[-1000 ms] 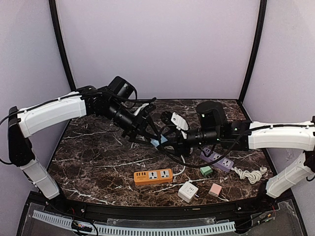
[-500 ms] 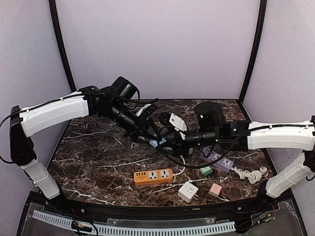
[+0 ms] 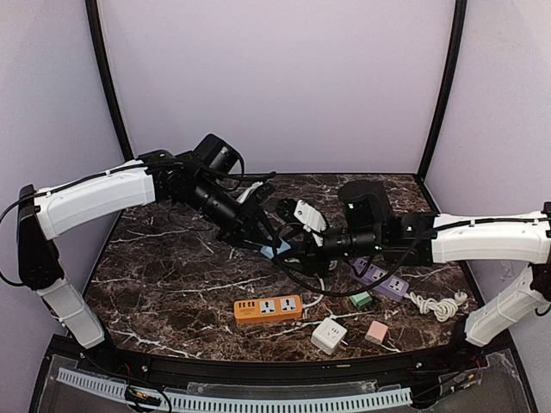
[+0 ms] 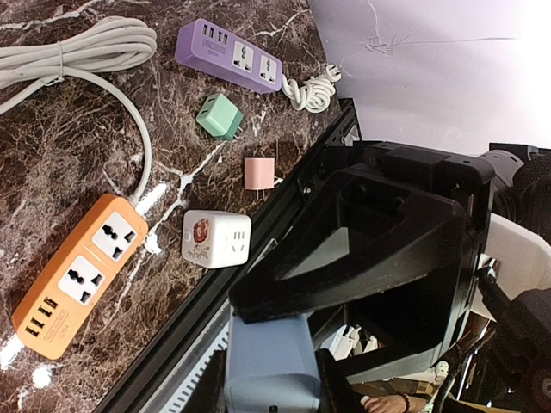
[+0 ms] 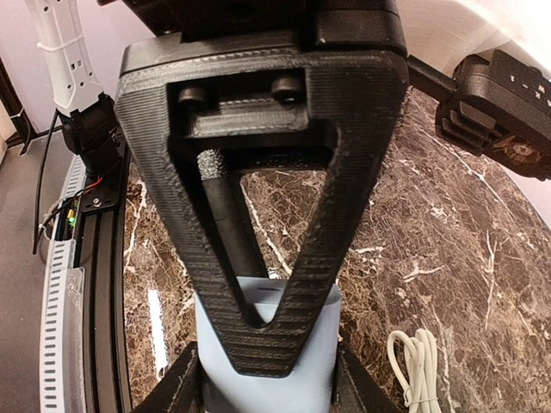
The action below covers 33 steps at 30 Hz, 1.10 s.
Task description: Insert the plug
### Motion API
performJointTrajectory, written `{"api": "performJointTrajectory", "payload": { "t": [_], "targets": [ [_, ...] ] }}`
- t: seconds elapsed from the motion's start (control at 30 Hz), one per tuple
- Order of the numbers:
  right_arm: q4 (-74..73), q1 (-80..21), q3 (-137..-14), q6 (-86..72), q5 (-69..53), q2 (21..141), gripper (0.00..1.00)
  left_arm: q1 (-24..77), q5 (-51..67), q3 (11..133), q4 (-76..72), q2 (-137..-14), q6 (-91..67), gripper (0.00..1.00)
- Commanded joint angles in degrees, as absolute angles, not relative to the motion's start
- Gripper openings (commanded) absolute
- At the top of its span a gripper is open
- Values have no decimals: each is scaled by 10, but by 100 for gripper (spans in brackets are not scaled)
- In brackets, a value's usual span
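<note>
Compared with one second earlier, the two wrists have drawn slightly closer: the left gripper [image 3: 261, 237] has shifted right and the right gripper [image 3: 294, 249] has shifted left. They meet at the pale blue block [image 3: 277, 250], a smooth plastic body with rounded corners, positioned over the middle of the dark, white-veined marble table [image 3: 164, 275]. In the right wrist view, the right gripper's black fingers [image 5: 176, 387] bear on opposite sides of the block and are clamped on it. A ribbed, triangular open-frame finger [image 5: 164, 163] of the left gripper crosses in front, with its tip over the block. In the left wrist view, the block sits at the bottom edge with one dark finger [image 4: 331, 387] against its right side. The left gripper is closed on the block. Lying flat on the marble are an orange power strip [image 3: 268, 307] with a white cord, a white cube adapter [image 3: 329, 335], a pink adapter [image 3: 376, 332], a green adapter [image 3: 361, 299] and a purple power strip [image 3: 379, 280] with a coiled white cable [image 3: 437, 304].
</note>
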<state>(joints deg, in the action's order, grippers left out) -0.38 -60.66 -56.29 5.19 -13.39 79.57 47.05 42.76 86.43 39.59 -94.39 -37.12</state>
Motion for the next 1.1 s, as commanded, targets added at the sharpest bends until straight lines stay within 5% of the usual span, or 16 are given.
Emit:
{"api": "performJointTrajectory", "payload": {
  "t": [0.0,0.13,0.3,1.07],
  "targets": [
    [12,-612,-571,20,-128,794,21,475,427,851,385,-910,-351,1],
    [11,-613,-564,9,-117,787,48,475,421,838,381,-895,-350,1],
    [6,-614,-554,5,-97,773,97,475,414,833,386,-883,-345,1],
    [-76,-614,-453,-18,77,608,99,475,184,949,593,-878,-167,1]
  ]
}}
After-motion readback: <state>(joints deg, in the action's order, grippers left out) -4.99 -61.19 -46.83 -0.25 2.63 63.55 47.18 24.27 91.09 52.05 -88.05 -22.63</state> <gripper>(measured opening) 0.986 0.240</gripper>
